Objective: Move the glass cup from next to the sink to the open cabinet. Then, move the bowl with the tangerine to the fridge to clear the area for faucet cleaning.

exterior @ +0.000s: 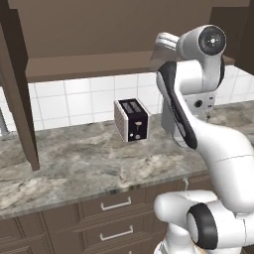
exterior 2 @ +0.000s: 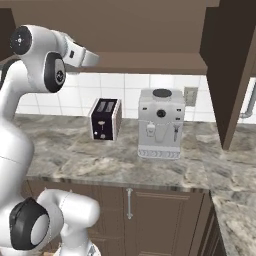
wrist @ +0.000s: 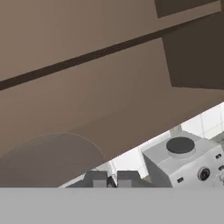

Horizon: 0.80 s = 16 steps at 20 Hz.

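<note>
My gripper (wrist: 111, 180) is slightly open, its two dark tips a little apart with nothing between them. The hand (exterior: 166, 42) is raised to the front edge of the open cabinet's shelf (exterior: 89, 67), above the coffee machine (exterior 2: 160, 125). In the hand view a faint, see-through rounded outline (wrist: 52, 157) lies against the brown cabinet wood at lower left; I cannot tell whether it is the glass cup. The bowl with the tangerine, the sink and the fridge are out of view.
A black and silver toaster (exterior: 132, 120) stands on the marble counter (exterior: 74, 168) by the tiled wall. The cabinet's doors (exterior: 20, 99) (exterior 2: 227, 75) hang open over the counter on both sides. A grey curved pipe (exterior 2: 247, 106) shows at the right edge.
</note>
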{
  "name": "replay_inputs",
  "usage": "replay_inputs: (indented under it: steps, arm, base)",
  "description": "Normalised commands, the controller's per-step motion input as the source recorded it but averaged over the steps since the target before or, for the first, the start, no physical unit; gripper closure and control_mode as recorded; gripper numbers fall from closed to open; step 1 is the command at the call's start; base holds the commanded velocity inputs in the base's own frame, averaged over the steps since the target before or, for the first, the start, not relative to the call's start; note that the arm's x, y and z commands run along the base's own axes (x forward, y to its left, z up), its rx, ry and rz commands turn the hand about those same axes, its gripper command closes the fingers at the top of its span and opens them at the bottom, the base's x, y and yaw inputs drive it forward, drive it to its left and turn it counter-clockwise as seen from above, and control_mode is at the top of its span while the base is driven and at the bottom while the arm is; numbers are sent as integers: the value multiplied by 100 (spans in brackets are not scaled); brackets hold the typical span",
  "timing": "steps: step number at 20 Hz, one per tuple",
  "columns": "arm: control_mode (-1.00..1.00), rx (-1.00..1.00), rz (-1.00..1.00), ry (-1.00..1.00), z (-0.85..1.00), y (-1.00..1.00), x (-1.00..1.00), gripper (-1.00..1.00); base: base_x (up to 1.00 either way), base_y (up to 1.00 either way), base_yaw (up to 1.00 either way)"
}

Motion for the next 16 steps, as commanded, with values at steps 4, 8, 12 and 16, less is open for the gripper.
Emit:
replay_inputs:
  steps: [4,8,12,16]
  arm:
    - [-100,7,-5,0,0,0,47,100]
    - [-100,8,-5,0,31,0,57,100]
    - [-100,6,-4,2,12,0,59,100]
    - [-100,0,-1,7,-1,0,53,100]
  base:
    - [0,0,0]
    - [0,0,0]
    - [0,0,0]
    - [0,0,0]
